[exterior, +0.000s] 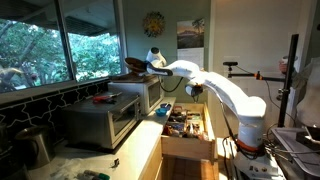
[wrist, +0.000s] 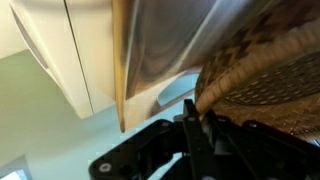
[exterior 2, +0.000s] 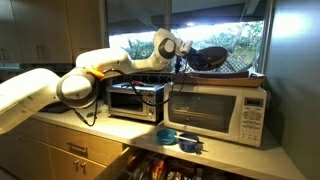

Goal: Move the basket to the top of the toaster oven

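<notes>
Hanging above the microwave at frame right, the basket was held by its rim in the clamped jaws; the toaster oven lay to its left, so a leftward carry was judged needed.

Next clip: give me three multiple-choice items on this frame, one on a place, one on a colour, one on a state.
1. The basket is: A on the floor; B held up in the air; C in a sink.
2. Basket colour: A white; B blue; C dark reddish-brown.
3. The drawer is: A shut; B open; C missing.
Key: B, the pincer holds it aloft in both exterior views; C, its weave looks dark brown; B, it is pulled out and its contents show.
</notes>
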You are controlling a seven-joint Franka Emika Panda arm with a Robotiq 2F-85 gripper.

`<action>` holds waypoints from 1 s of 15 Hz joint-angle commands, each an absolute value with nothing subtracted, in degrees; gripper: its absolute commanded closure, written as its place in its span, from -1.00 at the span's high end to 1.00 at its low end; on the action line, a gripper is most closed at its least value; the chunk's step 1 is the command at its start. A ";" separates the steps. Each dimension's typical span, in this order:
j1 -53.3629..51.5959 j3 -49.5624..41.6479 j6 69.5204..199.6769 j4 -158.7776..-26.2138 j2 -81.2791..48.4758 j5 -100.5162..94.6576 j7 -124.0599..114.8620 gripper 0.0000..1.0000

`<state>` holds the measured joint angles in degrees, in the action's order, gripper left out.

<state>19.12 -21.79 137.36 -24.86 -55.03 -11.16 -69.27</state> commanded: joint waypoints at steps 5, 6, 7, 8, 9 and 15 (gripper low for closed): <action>15.10 -19.81 131.60 -23.77 -45.63 -12.87 -60.22 -0.96; 13.51 -18.91 129.93 -23.64 -44.40 -12.96 -56.38 -0.96; 11.90 -18.28 128.33 -23.27 -43.37 -13.18 -53.15 -0.96; 10.06 -17.75 126.87 -22.82 -42.62 -13.42 -50.49 -0.96; 8.08 -17.13 125.42 -22.46 -42.05 -13.51 -47.99 -0.96; -2.99 -11.82 118.74 -22.70 -41.68 -11.83 -36.68 -0.96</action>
<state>0.15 -14.53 121.65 -21.97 -41.65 -12.68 -41.40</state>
